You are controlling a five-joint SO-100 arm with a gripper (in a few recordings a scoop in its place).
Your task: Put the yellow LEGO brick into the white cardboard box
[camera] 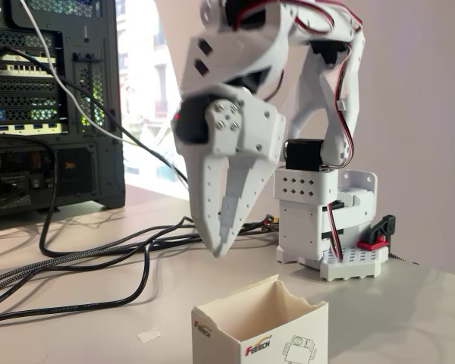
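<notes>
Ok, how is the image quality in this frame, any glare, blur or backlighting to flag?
In the fixed view, the window behind the arm is blown out to white and washes over the arm's upper edge; the gripper is motion-blurred and the white cardboard box is reasonably sharp; the computer tower at left sits dark, its interior hard to read.

My one fixed camera sits low at table (409, 303) level, close in, facing the arm's base (326, 220).
</notes>
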